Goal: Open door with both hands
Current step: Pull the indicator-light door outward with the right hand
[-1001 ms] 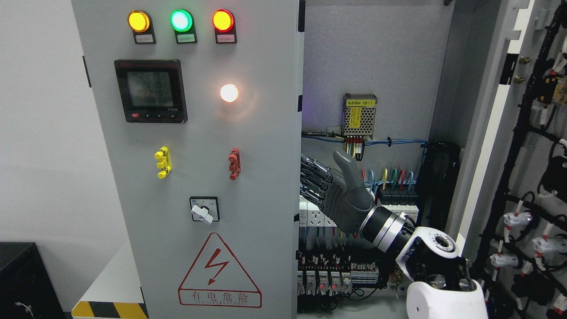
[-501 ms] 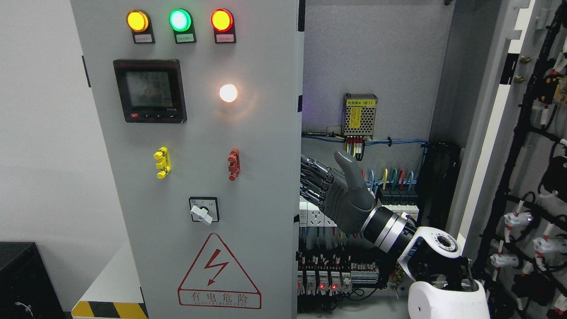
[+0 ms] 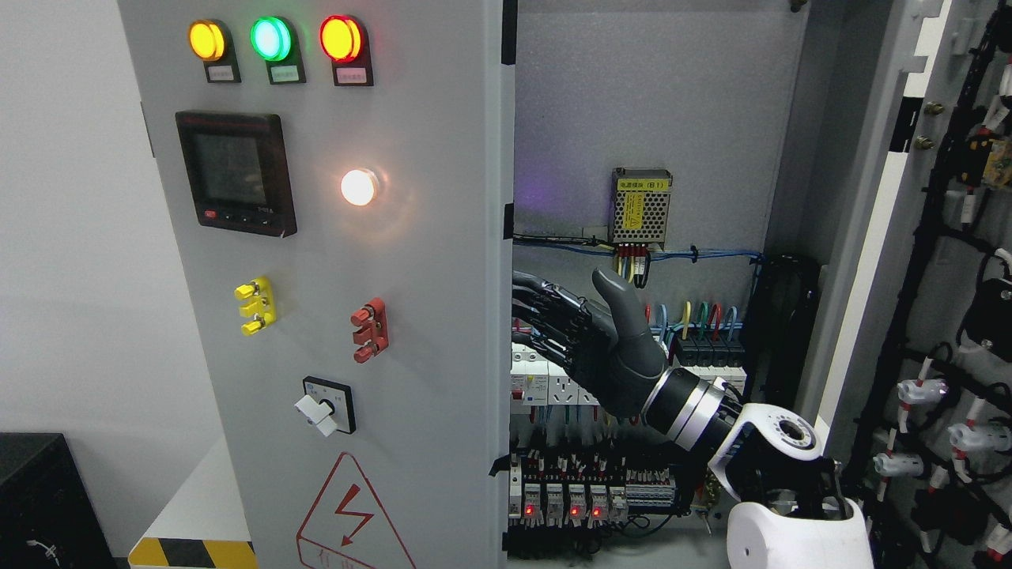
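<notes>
Grey left door (image 3: 411,316) hiding right robot hand (image 3: 589,340) fingertips, thumb raised

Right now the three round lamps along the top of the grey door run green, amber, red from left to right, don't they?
Not quite. In the head view the lamps on the grey door run amber lamp, green lamp, red lamp from left to right.

My right hand (image 3: 589,336), reaching up and to the left.

My right arm (image 3: 779,466) comes in from the lower right, white at the forearm, with a silver and black wrist (image 3: 686,407). The dark hand stands edge-on, thumb (image 3: 624,304) pointing straight up, the four fingers (image 3: 545,308) stretched out flat together toward the left, gripping nothing. My left arm does not show.
</notes>
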Controlling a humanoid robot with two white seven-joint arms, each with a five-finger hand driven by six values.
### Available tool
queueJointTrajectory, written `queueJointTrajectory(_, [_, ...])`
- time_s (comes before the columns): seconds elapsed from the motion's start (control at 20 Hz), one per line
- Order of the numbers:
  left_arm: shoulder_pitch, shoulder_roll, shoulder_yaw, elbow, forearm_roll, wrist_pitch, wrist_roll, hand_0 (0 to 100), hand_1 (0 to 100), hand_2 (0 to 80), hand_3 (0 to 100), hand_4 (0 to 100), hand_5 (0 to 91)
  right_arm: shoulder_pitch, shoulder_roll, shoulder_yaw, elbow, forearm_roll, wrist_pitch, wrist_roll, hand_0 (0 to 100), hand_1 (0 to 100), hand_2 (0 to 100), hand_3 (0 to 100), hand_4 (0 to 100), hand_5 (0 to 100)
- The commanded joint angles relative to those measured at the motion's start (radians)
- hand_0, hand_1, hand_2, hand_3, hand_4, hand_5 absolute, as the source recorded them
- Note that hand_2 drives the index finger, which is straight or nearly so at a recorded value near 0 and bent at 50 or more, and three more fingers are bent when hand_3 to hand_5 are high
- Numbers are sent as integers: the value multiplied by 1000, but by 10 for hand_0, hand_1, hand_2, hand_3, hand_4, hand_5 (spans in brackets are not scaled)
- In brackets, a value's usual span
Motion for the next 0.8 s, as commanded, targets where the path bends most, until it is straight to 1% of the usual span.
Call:
queueJointTrajectory(0.0, [0,0,1,0,-21,-1,1,0,0,0,0,0,0,37,2,11,-74,-2,5,-2,0,0,0,0,0,0])
queueJointTrajectory(0.1, [0,0,1,0,-21,-1,1,0,0,0,0,0,0,69,2,20,-119,-2,9,-4,0,0,0,0,0,0])
queueJointTrajectory(0.2, [0,0,1,0,-21,-1,1,0,0,0,0,0,0,103,2,26,-176,-2,52,-7,0,0,0,0,0,0])
queueJointTrajectory(0.25, [0,0,1,0,-21,-1,1,0,0,0,0,0,0,120,2,34,-199,-4,64,-16,0,0,0,0,0,0])
queueJointTrajectory(0.3, [0,0,1,0,-21,-1,1,0,0,0,0,0,0,140,2,55,-222,-4,63,-31,0,0,0,0,0,0])
queueJointTrajectory(0.4, [0,0,1,0,-21,-1,1,0,0,0,0,0,0,175,2,97,-275,-5,60,-31,0,0,0,0,0,0])
queueJointTrajectory(0.5, [0,0,1,0,-21,-1,1,0,0,0,0,0,0,198,2,123,-303,-8,63,-30,0,0,0,0,0,0])
queueJointTrajectory(0.75, [0,0,1,0,-21,-1,1,0,0,0,0,0,0,260,2,152,-312,-123,72,-28,0,0,0,0,0,0])
